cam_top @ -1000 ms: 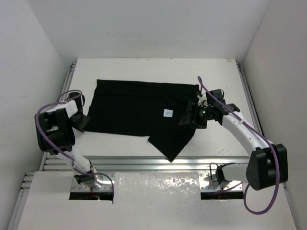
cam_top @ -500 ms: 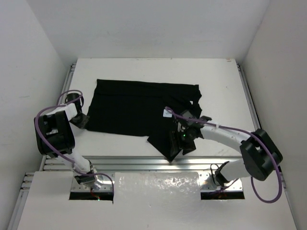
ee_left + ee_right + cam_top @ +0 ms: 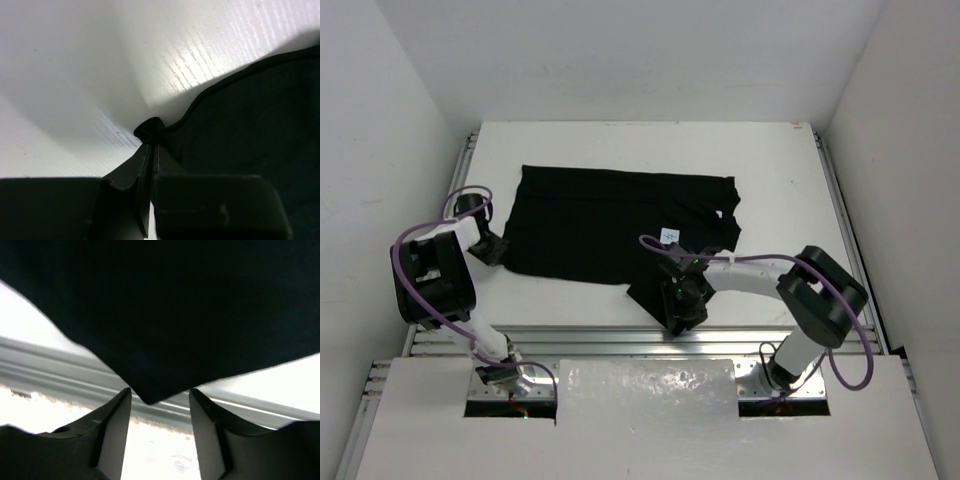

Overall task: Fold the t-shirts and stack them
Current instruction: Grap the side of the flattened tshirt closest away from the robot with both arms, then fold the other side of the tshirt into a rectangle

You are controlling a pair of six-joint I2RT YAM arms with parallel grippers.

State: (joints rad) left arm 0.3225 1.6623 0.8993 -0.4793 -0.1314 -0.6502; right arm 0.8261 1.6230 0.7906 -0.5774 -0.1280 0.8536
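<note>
The shirt (image 3: 600, 220) lies on the table (image 3: 620, 140) with its far side already folded in. At its left edge the left gripper (image 3: 485, 247) is pinched tight on a small bunch of hem; that hold looks thin, so pull gently. At the shirt's near sleeve tip the right gripper (image 3: 160, 390) has jaws apart, the tip between them uncaught. It likely needs a deeper bite before clamping.
</note>
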